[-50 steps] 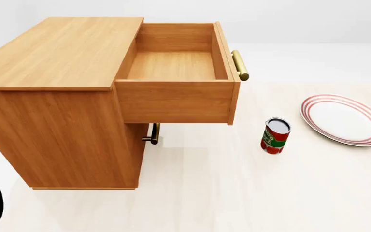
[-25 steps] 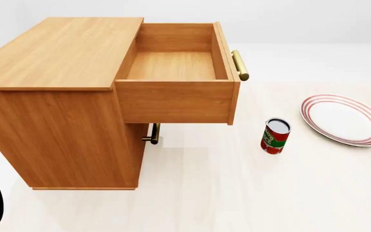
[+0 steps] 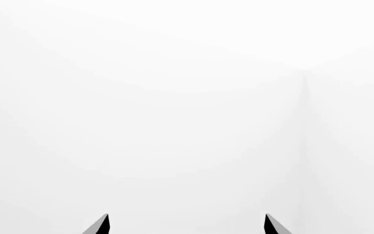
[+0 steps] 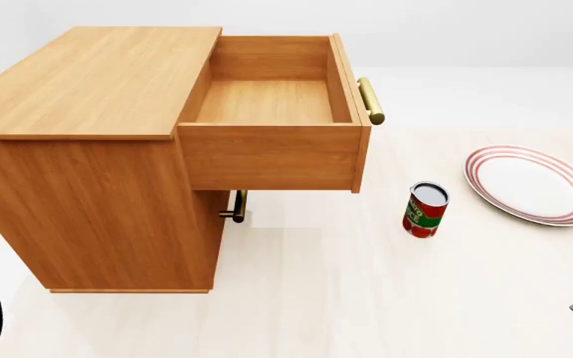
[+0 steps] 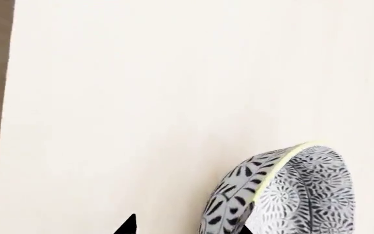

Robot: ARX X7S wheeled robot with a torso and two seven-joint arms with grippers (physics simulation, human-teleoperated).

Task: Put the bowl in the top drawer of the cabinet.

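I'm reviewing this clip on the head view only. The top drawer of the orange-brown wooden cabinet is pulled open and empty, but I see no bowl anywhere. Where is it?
Observer: The right wrist view shows the black-and-white patterned ceramic bowl, steeply tilted over a cream surface.
Operator: Is the right hand holding it?
Observer: One fingertip of the right hand overlaps the bowl's wall. I cannot tell whether it is clamped.
Operator: And the left hand?
Observer: The left hand has its fingertips spread apart with nothing between them, facing blank white.
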